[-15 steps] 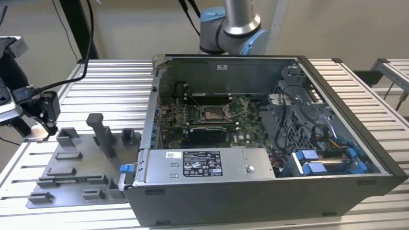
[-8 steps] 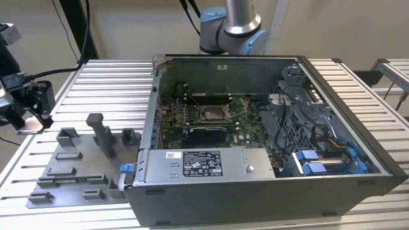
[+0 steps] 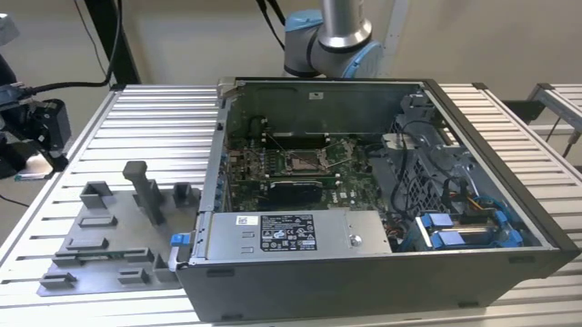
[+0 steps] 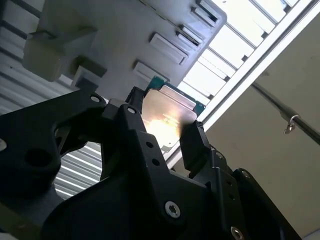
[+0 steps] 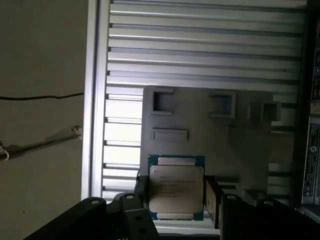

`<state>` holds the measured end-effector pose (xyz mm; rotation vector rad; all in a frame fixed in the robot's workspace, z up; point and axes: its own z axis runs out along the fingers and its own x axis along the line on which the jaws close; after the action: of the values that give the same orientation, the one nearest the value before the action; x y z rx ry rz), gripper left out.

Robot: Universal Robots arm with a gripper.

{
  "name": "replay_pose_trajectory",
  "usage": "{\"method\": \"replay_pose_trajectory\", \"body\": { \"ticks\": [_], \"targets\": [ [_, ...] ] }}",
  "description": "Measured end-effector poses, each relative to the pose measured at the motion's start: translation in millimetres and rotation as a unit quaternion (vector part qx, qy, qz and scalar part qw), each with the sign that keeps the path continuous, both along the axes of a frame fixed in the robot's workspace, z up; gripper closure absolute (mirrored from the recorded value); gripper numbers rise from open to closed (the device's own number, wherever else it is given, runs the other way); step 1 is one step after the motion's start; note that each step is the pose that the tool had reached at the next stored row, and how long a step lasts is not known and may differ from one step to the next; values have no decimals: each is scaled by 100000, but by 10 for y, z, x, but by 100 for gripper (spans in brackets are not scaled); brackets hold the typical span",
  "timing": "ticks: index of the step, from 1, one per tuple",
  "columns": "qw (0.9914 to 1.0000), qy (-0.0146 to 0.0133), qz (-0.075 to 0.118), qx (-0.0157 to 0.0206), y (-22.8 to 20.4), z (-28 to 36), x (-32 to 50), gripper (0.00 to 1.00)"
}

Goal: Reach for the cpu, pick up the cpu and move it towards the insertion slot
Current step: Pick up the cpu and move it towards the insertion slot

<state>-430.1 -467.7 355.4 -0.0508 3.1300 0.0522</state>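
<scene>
Your end effector point(image 5: 177, 196) is clenched on the cpu point(image 5: 176, 187), by the tray point(image 5: 200, 125) at the worktop point(image 3: 155, 109) edge. Pick's done imo; slot point(image 3: 304, 161) is well apart, inside the case point(image 3: 364, 286).

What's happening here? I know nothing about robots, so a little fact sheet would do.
pincer: shut on the cpu, a finger on each side
cpu: lifted, silver face showing
tray: grey, on the table
slot: on the green board inside the open case
distance: cpu at the exterior view's left, well away from the slot
</scene>
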Motion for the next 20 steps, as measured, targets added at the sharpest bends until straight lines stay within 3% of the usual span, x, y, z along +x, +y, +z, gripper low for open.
{"method": "replay_pose_trajectory", "body": {
  "ticks": [6,14,20],
  "targets": [
    [100000,-30,-2,-42,0,166,0,100],
    [100000,-33,-2,-80,0,319,0,100],
    [100000,-34,0,-80,0,340,0,100]
  ]
}}
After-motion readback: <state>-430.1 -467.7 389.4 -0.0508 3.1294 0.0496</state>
